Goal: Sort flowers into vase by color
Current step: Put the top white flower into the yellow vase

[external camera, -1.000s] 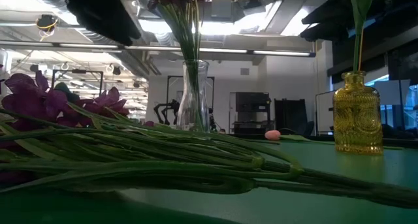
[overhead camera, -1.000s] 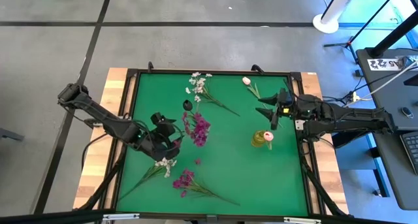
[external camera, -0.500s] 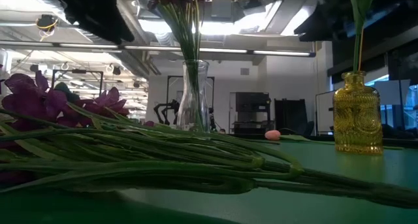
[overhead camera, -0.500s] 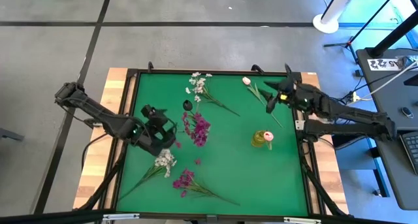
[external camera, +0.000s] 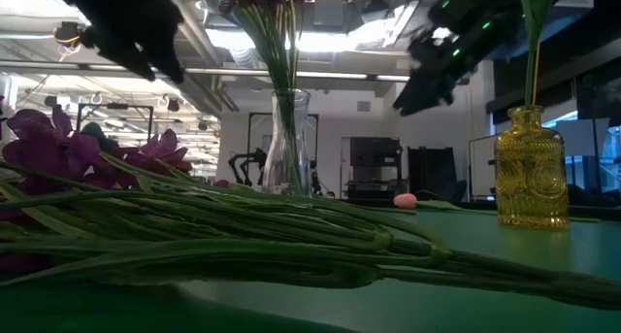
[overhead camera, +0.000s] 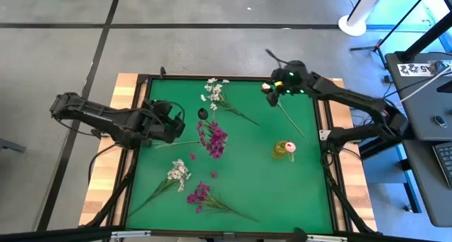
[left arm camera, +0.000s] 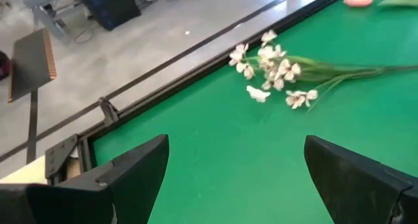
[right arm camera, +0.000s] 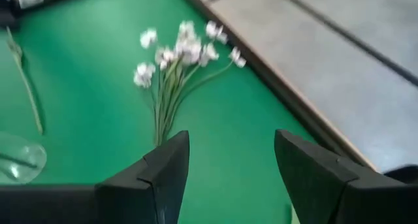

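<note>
Your right tool [overhead camera: 272, 87] has swung from beside the yellow vase [overhead camera: 283, 149] to the bench's [overhead camera: 247, 185] far edge, over the pink tulip bud [overhead camera: 266, 87], fingers spread, empty. Your left tool [overhead camera: 173, 122] sits gaping, empty, near the magenta cluster [overhead camera: 215, 140].

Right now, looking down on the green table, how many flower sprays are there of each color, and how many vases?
White sprays: 2, one at the far edge, one near the left front
Purple sprays: 2, one in the clear vase, one lying at the front
Pink tulips: 2, one in the yellow vase, one under the right gripper
Dark buds: 2
Vases: 2
Total: 8 flowers, 2 vases
</note>
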